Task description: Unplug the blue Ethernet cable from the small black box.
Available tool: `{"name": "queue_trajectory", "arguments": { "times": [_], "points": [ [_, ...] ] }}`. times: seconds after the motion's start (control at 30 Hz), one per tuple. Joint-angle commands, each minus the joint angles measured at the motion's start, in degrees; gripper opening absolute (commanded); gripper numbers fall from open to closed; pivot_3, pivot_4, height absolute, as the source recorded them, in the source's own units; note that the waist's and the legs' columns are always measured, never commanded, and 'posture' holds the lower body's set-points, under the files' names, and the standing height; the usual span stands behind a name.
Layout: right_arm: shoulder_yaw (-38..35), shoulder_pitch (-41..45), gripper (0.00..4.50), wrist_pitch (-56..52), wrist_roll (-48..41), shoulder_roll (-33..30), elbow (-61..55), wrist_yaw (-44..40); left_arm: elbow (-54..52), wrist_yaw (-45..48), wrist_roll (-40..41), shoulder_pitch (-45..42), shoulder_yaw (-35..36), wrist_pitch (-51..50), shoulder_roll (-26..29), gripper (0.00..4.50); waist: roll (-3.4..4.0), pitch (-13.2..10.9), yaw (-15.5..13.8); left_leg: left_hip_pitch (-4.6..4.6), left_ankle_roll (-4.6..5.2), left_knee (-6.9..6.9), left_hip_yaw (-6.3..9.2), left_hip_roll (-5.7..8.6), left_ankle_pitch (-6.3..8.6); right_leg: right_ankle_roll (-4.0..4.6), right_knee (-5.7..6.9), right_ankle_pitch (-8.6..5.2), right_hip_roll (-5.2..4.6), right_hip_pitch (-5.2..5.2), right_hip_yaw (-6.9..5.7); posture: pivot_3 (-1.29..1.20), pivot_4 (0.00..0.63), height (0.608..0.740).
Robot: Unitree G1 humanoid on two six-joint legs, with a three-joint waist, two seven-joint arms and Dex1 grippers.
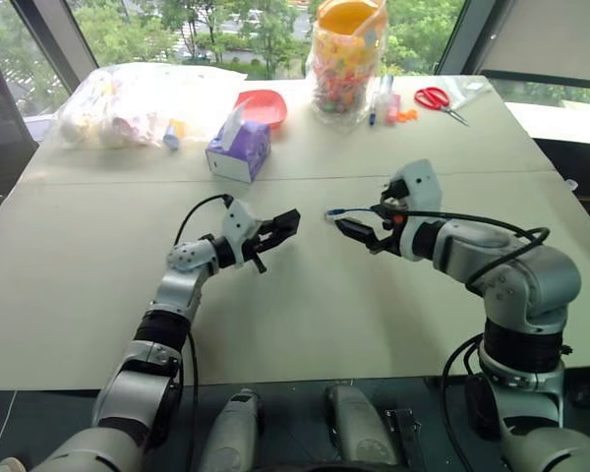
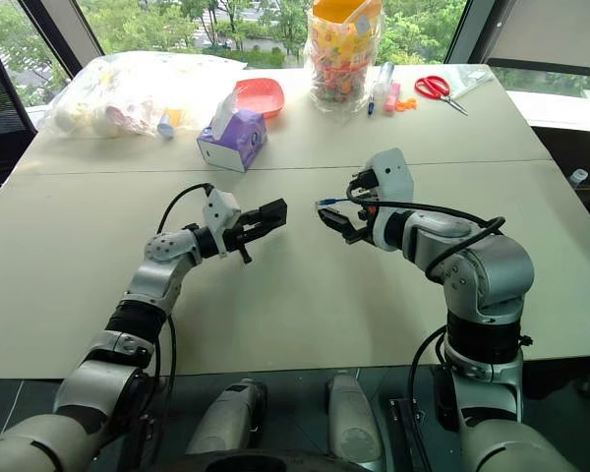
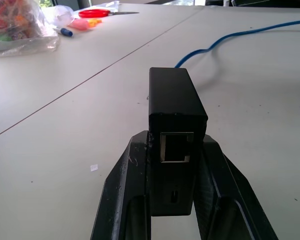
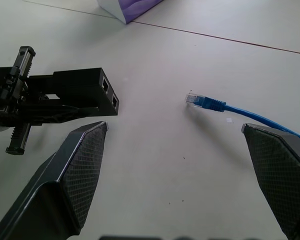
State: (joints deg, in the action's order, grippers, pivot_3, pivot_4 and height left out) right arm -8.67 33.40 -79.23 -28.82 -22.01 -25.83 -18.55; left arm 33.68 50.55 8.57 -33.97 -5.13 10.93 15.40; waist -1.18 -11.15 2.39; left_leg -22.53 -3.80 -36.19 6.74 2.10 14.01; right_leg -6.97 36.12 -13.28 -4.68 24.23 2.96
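In the centre of the head view, your left gripper point(image 1: 275, 236) is clamped on the small flat matte-black box point(image 3: 176, 107), whose empty socket faces the wrist camera. Just right of centre, your right gripper point(image 1: 359, 231) stands with its two black fingers point(image 4: 72, 175) spread wide, holding nothing. The thin light-blue Ethernet cable point(image 4: 240, 111) is free of the box, its clear plastic plug point(image 4: 191, 98) well apart from it and between those fingers. Toward the upper left of the frame a purple tissue box point(image 1: 238, 149) rests on the pale table point(image 1: 98, 246).
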Motion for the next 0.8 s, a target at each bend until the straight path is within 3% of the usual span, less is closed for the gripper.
{"name": "queue_trajectory", "arguments": {
  "times": [0.03, 0.1, 0.13, 0.3, 0.37, 0.5, 0.8],
  "points": [
    [-1.58, 0.07, 4.47, -0.67, -0.9, 0.09, -2.68, 0.67, 1.82, -0.68, -0.09, 0.1, 0.96, 2.14, -0.18, 0.49, 0.0, 0.0, 0.0, 0.02, 0.0, 0.01, 0.0, 0.0, 0.0, 0.0, 0.0, 0.0, 0.0, -0.02, 0.0, 0.0, 0.15, 0.74],
    [-1.67, 0.07, 4.47, -0.95, -1.05, 0.22, -2.89, 0.92, 3.05, -0.95, -0.14, 0.39, 1.14, 2.28, 0.05, 0.49, 0.0, 0.0, -0.01, 0.02, 0.0, 0.01, 0.0, 0.0, 0.0, 0.0, 0.0, 0.0, 0.0, -0.02, 0.0, 0.0, 0.15, 0.74],
    [-1.69, 0.07, 4.5, -1.04, -1.13, 0.25, -2.97, 0.97, 3.42, -1.04, -0.13, 0.61, 1.24, 2.14, 0.24, 1.52, 0.0, 0.0, -0.01, 0.02, 0.0, 0.01, 0.0, 0.0, 0.0, 0.0, 0.0, 0.0, 0.0, -0.02, 0.0, 0.0, 0.15, 0.74],
    [-1.36, 0.18, 4.5, -1.14, -1.47, -0.25, -3.02, 0.89, 3.24, -0.53, 0.54, 1.75, 1.74, 0.51, 1.39, 3.76, 0.0, 0.01, 0.08, 0.04, 0.0, 0.02, 0.0, -0.01, 0.0, 0.0, 0.0, 0.0, 0.0, -0.03, 0.0, 0.0, 0.15, 0.74],
    [-1.08, 0.29, 4.5, -1.2, -1.67, -0.6, -3.1, 0.6, 1.47, 0.05, 1.4, 2.44, 2.43, -1.27, 2.64, 4.45, 0.0, 0.01, 0.18, 0.06, 0.0, 0.02, 0.0, -0.01, 0.0, 0.0, 0.0, 0.0, 0.0, -0.05, 0.0, 0.0, 0.15, 0.74],
    [-0.42, 0.18, 4.5, -1.6, -2.61, -2.35, -3.46, -0.89, -7.76, 2.87, 4.77, 4.65, 3.94, -7.31, 6.2, 4.45, 0.0, 0.01, 0.26, 0.08, 0.0, 0.07, 0.0, -0.05, 0.0, 0.0, 0.01, -0.01, 0.04, -0.03, 0.0, 0.0, 0.15, 0.74],
    [1.73, -6.51, 4.5, 0.75, -9.36, -13.26, -10.8, -11.76, -29.24, 8.11, 13.5, 9.31, 6.61, -24.38, 15.64, 4.45, 0.0, 0.01, -0.29, 0.02, 0.01, 0.07, 0.02, -0.02, 0.01, -0.01, -0.11, -0.02, 0.0, -0.11, -0.01, 0.0, 0.15, 0.74]
  ]
}}
